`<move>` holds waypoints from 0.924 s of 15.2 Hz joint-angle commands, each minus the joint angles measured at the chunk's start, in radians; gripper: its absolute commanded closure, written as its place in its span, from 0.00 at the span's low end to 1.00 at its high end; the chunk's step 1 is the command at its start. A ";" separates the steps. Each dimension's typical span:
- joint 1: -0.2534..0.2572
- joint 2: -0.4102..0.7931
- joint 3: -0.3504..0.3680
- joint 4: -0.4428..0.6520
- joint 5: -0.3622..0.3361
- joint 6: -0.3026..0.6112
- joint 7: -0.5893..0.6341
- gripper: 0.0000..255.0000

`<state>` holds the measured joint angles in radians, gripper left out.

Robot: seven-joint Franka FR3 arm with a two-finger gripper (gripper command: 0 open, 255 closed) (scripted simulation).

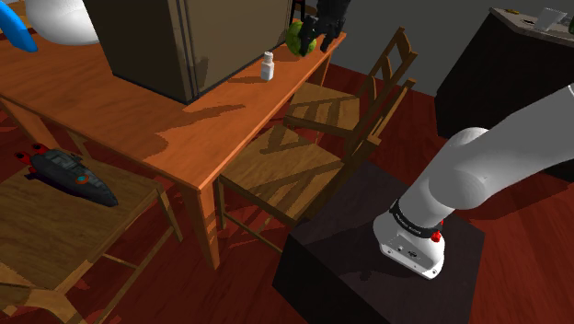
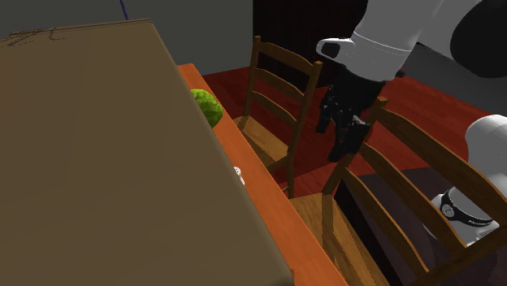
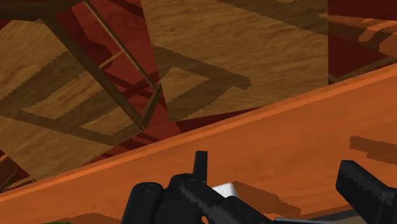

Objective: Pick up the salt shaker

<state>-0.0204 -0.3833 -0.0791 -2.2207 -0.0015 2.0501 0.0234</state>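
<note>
**Shaker upright on table, open gripper off to one side**

Long orange-brown wooden table (image 1: pixel 184 129) runs across the shoulder view's left half. A big plain brown box (image 1: pixel 175 46) stands on it and takes up most of the top. The white arm w/ dark joints (image 1: pixel 487 175) rises from the dark box stand (image 1: pixel 368 258) at lower right. Floor is dark red wood planks (image 1: pixel 515 276).

Two brown ladder-back wooden chairs (image 1: pixel 285 175) stand along the table's near edge, betw. table and stand. A third wooden chair seat (image 1: pixel 55 230) at the shoulder view's lower left carries a dark grey toy spaceship w/ red bits (image 1: pixel 69 175).

A round lumpy green ball (image 1: pixel 294 39) sits at the table's far corner. The all-black two-finger gripper (image 1: pixel 315 39) hangs just beside it in the shoulder view; contact can't be told. In the second exterior view the gripper is off the table's edge, near the chair backs. Fingers stand apart w/ nothing clasped.

The small white salt shaker w/ cap (image 1: pixel 267 66) stands upright on the table. It's near the chair-side edge, just beside the box's corner, betw. box and green ball. It's apart from the gripper.
</note>
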 commanded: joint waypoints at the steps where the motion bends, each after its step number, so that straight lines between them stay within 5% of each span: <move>1: 0.003 0.074 -0.007 0.034 0.012 0.049 -0.006 0.00; 14: -0.003 0.547 -0.035 0.372 0.137 0.229 -0.086 0.00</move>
<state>-0.0201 0.1243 -0.1137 -1.8847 0.1235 2.2726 -0.0538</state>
